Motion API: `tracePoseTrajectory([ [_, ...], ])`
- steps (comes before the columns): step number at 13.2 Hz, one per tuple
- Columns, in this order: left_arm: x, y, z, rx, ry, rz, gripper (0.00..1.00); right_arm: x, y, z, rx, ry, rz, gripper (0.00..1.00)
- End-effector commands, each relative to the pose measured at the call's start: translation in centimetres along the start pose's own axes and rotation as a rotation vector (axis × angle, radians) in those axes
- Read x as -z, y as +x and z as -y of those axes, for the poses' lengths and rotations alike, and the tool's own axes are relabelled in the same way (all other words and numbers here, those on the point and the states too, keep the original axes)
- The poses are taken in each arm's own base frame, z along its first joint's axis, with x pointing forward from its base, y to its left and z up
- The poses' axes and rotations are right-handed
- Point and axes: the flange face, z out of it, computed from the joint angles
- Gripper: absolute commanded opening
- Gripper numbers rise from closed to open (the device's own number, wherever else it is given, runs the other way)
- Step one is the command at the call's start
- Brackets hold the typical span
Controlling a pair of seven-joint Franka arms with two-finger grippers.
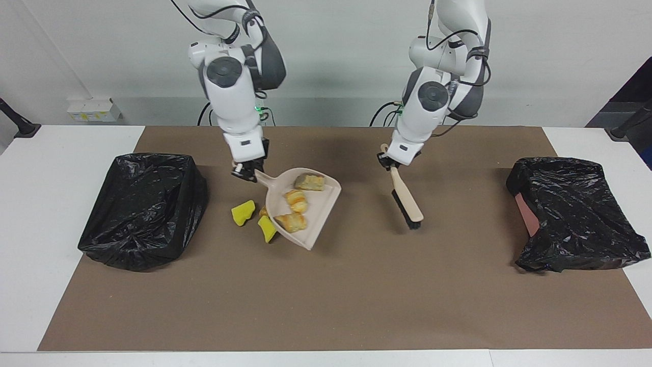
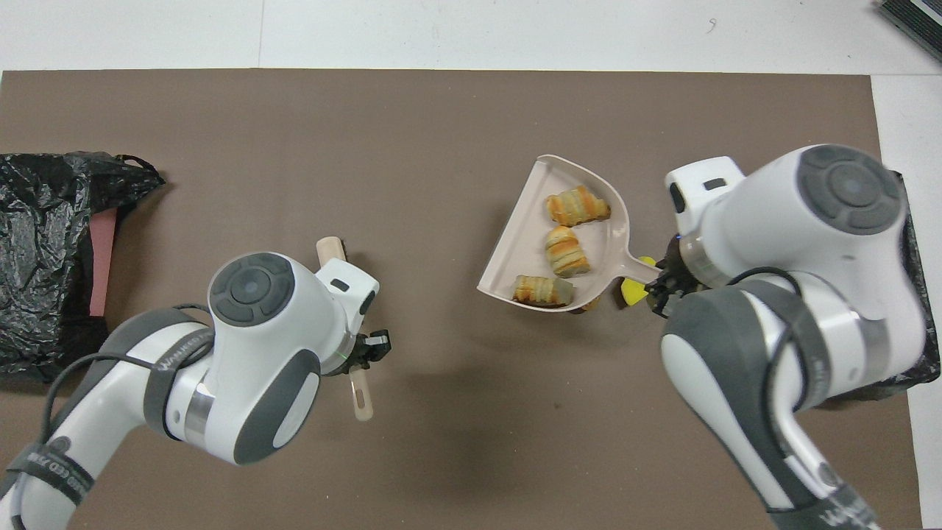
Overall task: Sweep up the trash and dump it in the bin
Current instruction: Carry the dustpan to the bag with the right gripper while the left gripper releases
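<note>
While the right end effector (image 1: pixel 248 175) clenches the dustpan (image 1: pixel 304 206) by its handle and holds it raised above the worktop (image 1: pixel 356 285), three croissant pieces (image 1: pixel 295 206) sit inside it, lined up along the pan's closed back wall. Pan hangs over the leftover trash: yellow foam wedges (image 1: pixel 243 212) and a brown lump, mostly hidden under the pan, lie on the mat just below its handle end. Black-lined bin (image 1: pixel 145 209) at the right arm's end of the worktop is the near one, lying out past the handle, so the pan's open lip points away from it; I judge the carry needs a turn of the lip before tipping. Mat between pan and bin is open apart from the wedges. Left end effector (image 1: pixel 386 161) grips the brush (image 1: pixel 406 204) by its handle, brush slanting down, bristle end low, well apart from the pan; this arm is moving. Second bagged bin (image 1: pixel 575 219) sits at the left arm's end.
</note>
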Motion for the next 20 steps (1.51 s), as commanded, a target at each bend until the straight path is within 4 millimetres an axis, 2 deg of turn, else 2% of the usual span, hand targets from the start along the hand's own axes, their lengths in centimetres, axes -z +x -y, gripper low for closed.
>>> tracePoseTrajectory([
  [1,-1.6,-5.6,-0.5,-0.065,0.020,-0.025,0.00,2.3,-6.9,-3.1,-0.050,0.020,0.010,0.00],
  [4,-4.6,-9.4,-3.0,-0.090,0.026,-0.040,0.00,2.3,-17.0,-8.3,-0.070,0.055,0.009,0.00],
  [6,-6.0,-11.2,-3.7,-0.122,0.045,-0.032,0.00,2.4,-24.0,-10.9,-0.055,0.043,0.002,0.00],
  [9,-7.0,-11.2,-3.5,-0.124,0.031,-0.041,0.00,3.5,-32.8,-13.5,0.023,-0.042,0.087,0.00],
  [10,-7.0,-11.1,-3.6,-0.124,0.030,-0.042,0.06,3.8,-35.3,-14.1,0.051,-0.063,0.112,0.00],
  [11,-6.9,-10.7,-3.7,-0.125,0.028,-0.044,0.28,4.3,-36.7,-14.4,0.080,-0.084,0.133,0.00],
  [12,-6.7,-10.4,-3.7,-0.122,0.025,-0.044,0.61,4.6,-38.0,-14.8,0.096,-0.111,0.171,0.00],
  [13,-6.6,-9.8,-3.6,-0.107,0.022,-0.045,1.00,4.9,-38.6,-15.1,0.115,-0.132,0.222,0.00],
  [14,-6.0,-8.8,-3.9,-0.086,0.015,-0.049,1.00,5.0,-38.8,-15.4,0.140,-0.151,0.285,0.00],
  [16,-4.5,-5.1,-3.4,-0.035,-0.009,-0.060,1.00,4.8,-38.2,-15.7,0.207,-0.168,0.404,0.00],
  [19,-1.1,0.5,-1.6,0.068,-0.066,-0.100,1.00,4.9,-35.3,-15.9,0.313,-0.204,0.515,0.00],
  [20,-0.3,2.1,-1.1,0.094,-0.069,-0.100,1.00,4.9,-33.8,-15.7,0.357,-0.210,0.553,0.00],
])
